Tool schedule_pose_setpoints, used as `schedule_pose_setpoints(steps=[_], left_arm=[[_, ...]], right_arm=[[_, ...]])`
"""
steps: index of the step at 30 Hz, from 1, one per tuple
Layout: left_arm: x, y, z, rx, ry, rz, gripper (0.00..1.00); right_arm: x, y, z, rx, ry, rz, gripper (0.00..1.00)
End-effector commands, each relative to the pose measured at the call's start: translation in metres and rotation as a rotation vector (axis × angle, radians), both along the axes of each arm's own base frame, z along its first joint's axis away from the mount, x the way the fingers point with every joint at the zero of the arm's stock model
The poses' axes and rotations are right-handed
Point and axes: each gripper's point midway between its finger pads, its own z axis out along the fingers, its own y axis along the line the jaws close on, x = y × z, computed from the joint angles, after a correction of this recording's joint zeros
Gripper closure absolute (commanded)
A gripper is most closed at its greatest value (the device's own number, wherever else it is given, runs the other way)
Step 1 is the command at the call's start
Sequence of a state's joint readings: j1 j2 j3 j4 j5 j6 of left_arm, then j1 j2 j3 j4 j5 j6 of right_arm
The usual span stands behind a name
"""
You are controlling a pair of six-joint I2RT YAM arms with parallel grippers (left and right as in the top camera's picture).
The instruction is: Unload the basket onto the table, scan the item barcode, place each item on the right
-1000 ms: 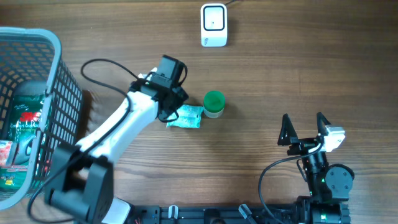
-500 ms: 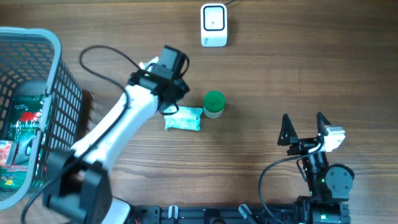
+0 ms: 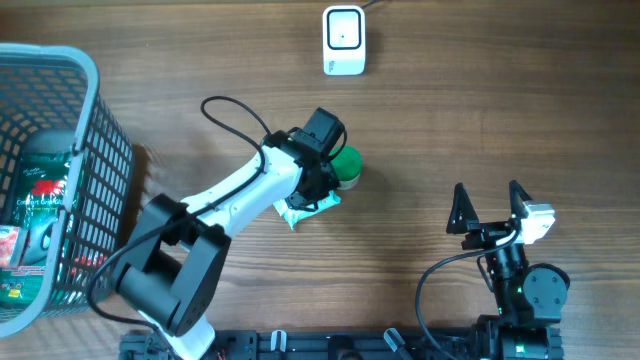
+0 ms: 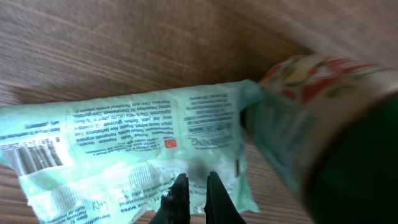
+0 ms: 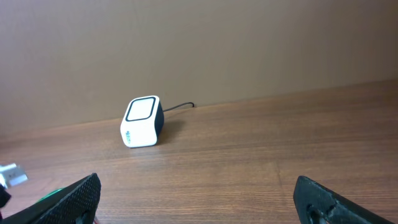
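The thin pale green plastic-film packet (image 4: 124, 137) is crinkled, with a soft sheen. The brown wooden table (image 3: 480, 110) is matt and finely grained. The small white plastic scanner box (image 3: 343, 40) looks smooth and glossy; the grey plastic lattice basket (image 3: 50, 57) looks matt.

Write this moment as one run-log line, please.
left gripper: shut on packet | right gripper: open, empty | packet: beside jar | scanner: not reached

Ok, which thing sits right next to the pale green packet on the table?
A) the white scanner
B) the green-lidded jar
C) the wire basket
B: the green-lidded jar stands right at one end of the packet, while the scanner is far up the table and the basket is off at the left edge.
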State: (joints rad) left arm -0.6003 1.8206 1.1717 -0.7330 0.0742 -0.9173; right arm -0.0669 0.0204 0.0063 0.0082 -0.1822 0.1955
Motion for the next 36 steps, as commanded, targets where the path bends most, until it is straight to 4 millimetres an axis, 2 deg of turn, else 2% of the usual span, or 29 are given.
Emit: schedule_pose_setpoints(steps=[1,4,5,6,7,9,11,12,13,14,16,17,19,20,21,25,27,28,29,31,36], left_arm=[[0.024,0.005,0.043,0.008,-0.164,0.007,0.96],[0.039,0.029,0.081,0.074,-0.305,0.064,0.96],[0.046,0.042,0.101,0.102,-0.363,0.094,0.95],[0.055,0.064,0.134,0.143,-0.454,0.155,0.85],[0.061,0.082,0.163,0.17,-0.532,0.21,0.72],[0.069,0.11,0.217,0.193,-0.673,0.275,0.0],[0.068,0.144,0.272,0.212,-0.813,0.383,0.0],[0.064,0.167,0.3,0.23,-0.886,0.464,0.0],[0.059,0.187,0.319,0.251,-0.937,0.53,0.0],[0.05,0.218,0.342,0.29,-1.004,0.637,0.0],[0.031,0.264,0.36,0.322,-1.054,0.814,0.0],[0.019,0.291,0.363,0.329,-1.057,0.928,0.0],[-0.007,0.336,0.352,0.315,-0.999,1.137,0.0],[-0.021,0.358,0.337,0.296,-0.926,1.234,0.0],[-0.035,0.381,0.313,0.256,-0.813,1.335,0.0],[-0.065,0.433,0.264,0.11,-0.586,1.548,0.0],[-0.072,0.451,0.248,0.026,-0.522,1.621,0.0],[-0.077,0.458,0.233,-0.047,-0.459,1.661,0.0],[-0.086,0.46,0.212,-0.099,-0.346,1.712,0.0],[-0.095,0.461,0.19,-0.106,-0.229,1.75,0.0],[-0.086,0.459,0.16,-0.162,-0.095,1.721,0.0]], right_arm=[[0.0,0.0,0.002,-0.012,-0.012,-0.003,0.0],[0.0,0.0,0.002,-0.012,-0.012,-0.003,0.0],[0.0,0.0,0.002,-0.012,-0.012,-0.003,0.0],[0.0,0.0,0.002,-0.012,-0.012,-0.003,0.0],[0.0,0.0,0.002,-0.012,-0.012,-0.003,0.01],[0.0,0.0,0.002,-0.012,-0.012,-0.003,0.0],[0.0,0.0,0.002,-0.012,-0.012,-0.003,0.01],[0.0,0.0,0.002,-0.012,-0.012,-0.003,0.0],[0.0,0.0,0.002,-0.012,-0.012,-0.003,0.0],[0.0,0.0,0.002,-0.012,-0.012,-0.003,0.0],[0.0,0.0,0.002,-0.012,-0.012,-0.003,0.0],[0.0,0.0,0.002,-0.012,-0.012,-0.003,0.0],[0.0,0.0,0.002,-0.012,-0.012,-0.003,0.0],[0.0,0.0,0.002,-0.012,-0.012,-0.003,0.0],[0.0,0.0,0.002,-0.012,-0.012,-0.003,0.01],[0.0,0.0,0.002,-0.012,-0.012,-0.003,0.0],[0.0,0.0,0.002,-0.012,-0.012,-0.003,0.0],[0.0,0.0,0.002,-0.012,-0.012,-0.003,0.0],[0.0,0.0,0.002,-0.012,-0.012,-0.003,0.0],[0.0,0.0,0.002,-0.012,-0.012,-0.003,0.0],[0.0,0.0,0.002,-0.012,-0.012,-0.003,0.0]])
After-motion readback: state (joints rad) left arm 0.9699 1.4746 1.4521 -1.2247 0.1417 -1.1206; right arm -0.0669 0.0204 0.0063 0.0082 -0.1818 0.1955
